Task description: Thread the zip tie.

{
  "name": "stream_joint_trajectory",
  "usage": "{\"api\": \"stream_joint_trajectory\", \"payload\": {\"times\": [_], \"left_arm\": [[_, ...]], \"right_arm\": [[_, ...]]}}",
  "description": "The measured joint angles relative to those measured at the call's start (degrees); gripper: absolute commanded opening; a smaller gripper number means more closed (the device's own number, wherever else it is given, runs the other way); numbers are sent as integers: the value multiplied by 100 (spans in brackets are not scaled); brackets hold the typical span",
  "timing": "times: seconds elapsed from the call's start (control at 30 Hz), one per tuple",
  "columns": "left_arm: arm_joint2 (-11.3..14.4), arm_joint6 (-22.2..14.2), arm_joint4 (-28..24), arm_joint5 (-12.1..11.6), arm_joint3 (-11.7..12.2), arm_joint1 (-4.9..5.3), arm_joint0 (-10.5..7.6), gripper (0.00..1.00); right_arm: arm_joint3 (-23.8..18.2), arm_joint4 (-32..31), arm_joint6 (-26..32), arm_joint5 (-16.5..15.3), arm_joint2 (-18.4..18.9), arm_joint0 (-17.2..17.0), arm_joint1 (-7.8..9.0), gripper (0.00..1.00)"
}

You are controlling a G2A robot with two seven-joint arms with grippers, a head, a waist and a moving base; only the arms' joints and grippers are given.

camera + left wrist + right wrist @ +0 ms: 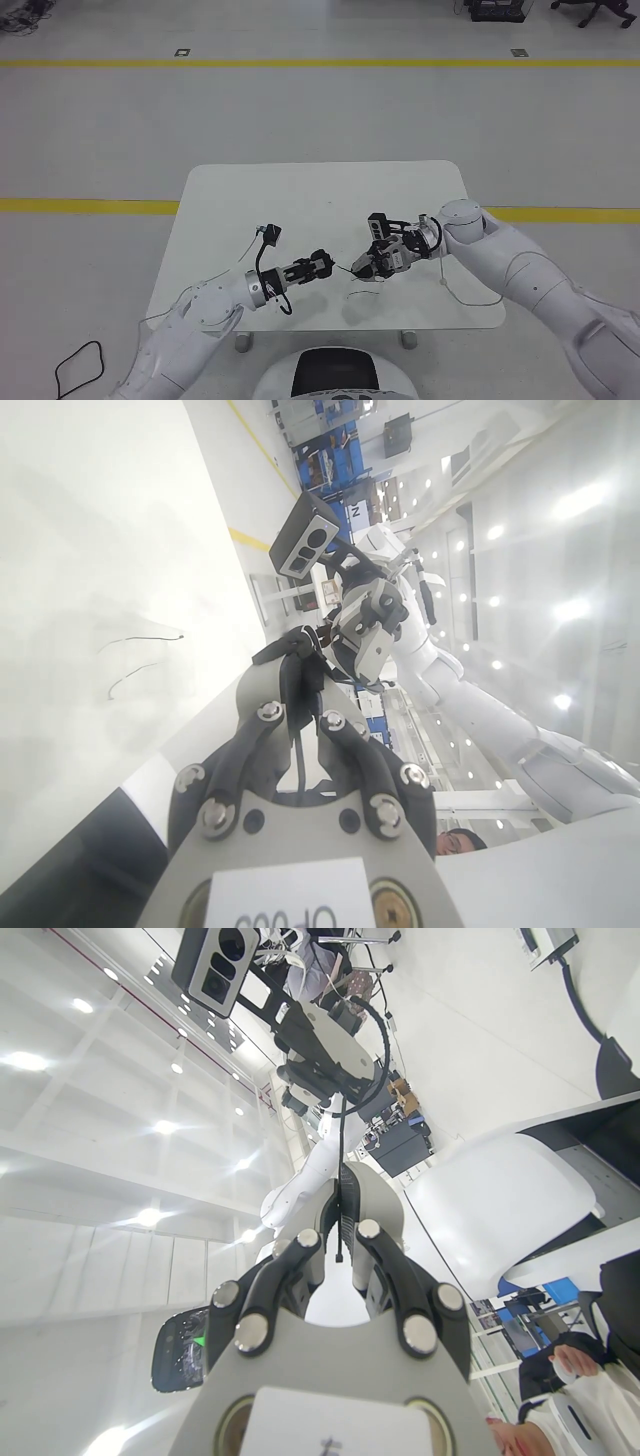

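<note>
Left gripper (300, 662): my jaws are closed and pinch one end of the zip tie (342, 1143).
Right gripper (343, 1183): my jaws are closed on the same zip tie. Its little head pokes out behind my fingertips.
Zip tie: a thin black strip that runs from one pair of jaws to the other.
Grippers: tip to tip, very near each other.
Loose ties (145, 639): two thin ones lie on the table (300, 200), off to the side of my left jaws.

White table (300, 200), yellow stripe (300, 63) on the floor beyond it, black cable (88, 344) looped on the floor near its corner
</note>
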Motion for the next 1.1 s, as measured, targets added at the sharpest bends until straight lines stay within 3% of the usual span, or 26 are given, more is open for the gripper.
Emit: {"api": "stream_joint_trajectory", "payload": {"times": [1.1], "left_arm": [[129,43,-89,0,17,71,-60,0]], "right_arm": [[14,-127,42,0,138,-83,-46,0]]}}
